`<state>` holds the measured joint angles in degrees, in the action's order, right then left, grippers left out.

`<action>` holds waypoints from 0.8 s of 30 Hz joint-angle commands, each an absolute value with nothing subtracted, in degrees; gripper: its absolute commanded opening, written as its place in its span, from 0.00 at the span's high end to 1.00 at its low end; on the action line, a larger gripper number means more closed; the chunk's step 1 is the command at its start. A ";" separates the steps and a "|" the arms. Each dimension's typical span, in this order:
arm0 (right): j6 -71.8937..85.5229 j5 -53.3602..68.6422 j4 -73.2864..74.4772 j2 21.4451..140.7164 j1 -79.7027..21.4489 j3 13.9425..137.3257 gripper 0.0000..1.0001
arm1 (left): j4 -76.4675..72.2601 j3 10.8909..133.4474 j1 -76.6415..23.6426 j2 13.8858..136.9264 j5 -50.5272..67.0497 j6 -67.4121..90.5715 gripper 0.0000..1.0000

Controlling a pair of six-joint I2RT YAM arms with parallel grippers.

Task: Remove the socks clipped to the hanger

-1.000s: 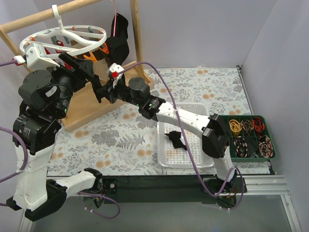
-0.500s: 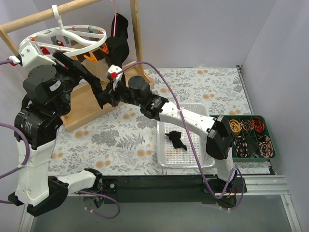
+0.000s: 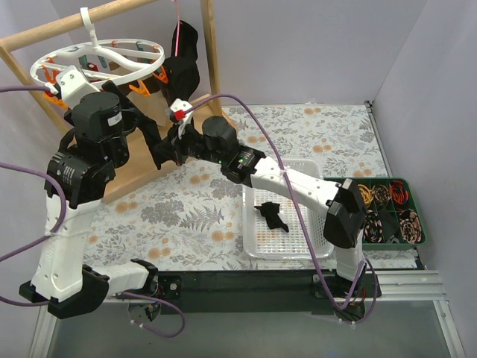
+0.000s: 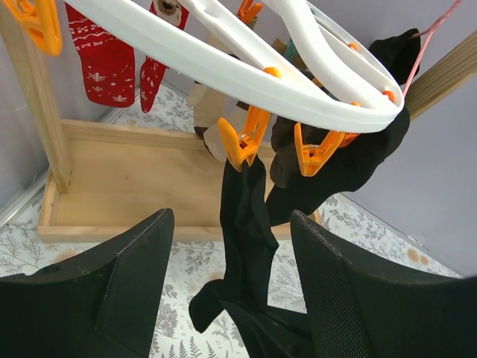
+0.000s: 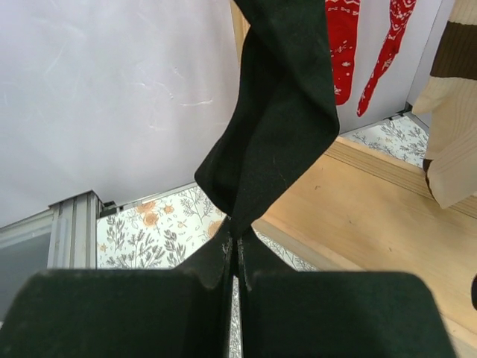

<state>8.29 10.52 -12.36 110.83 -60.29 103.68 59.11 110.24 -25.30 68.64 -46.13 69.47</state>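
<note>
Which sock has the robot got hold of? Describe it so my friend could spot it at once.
Find the wooden drying rack at the back left; a white plastic ring hanger hangs from its rail. From one orange clip on the ring dangles a black sock. Unlike the red patterned socks nearby, its lower end is pinched by the right gripper.

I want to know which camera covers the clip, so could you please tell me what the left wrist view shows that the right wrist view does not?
Only the left wrist view shows the white plastic ring-shaped hanger, the orange plastic clip pinching the top of the long black fabric sock, and the open left gripper. Only the right wrist view clearly shows the right gripper shut on the sock's lower end. Both show the black sock, the two red fabric socks with white patterns and the wooden rack base.
</note>
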 commanded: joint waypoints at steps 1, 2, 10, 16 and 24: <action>5.72 11.16 -13.89 106.17 -60.47 101.96 0.99 | 60.29 112.06 -25.40 68.90 -48.78 72.15 0.38; 5.54 11.42 -14.06 106.00 -60.47 101.43 0.99 | 60.73 112.50 -25.49 69.25 -49.04 72.68 0.38; 4.13 12.66 -14.59 105.73 -60.47 100.72 0.99 | 60.48 112.41 -25.40 71.28 -52.73 75.85 0.39; 4.13 12.48 -15.29 104.50 -60.47 99.06 0.99 | 58.10 112.86 -25.40 72.77 -58.34 72.52 0.43; 4.22 12.48 -15.82 103.27 -60.47 97.74 0.99 | 41.32 103.54 -25.40 69.78 -61.08 60.56 0.44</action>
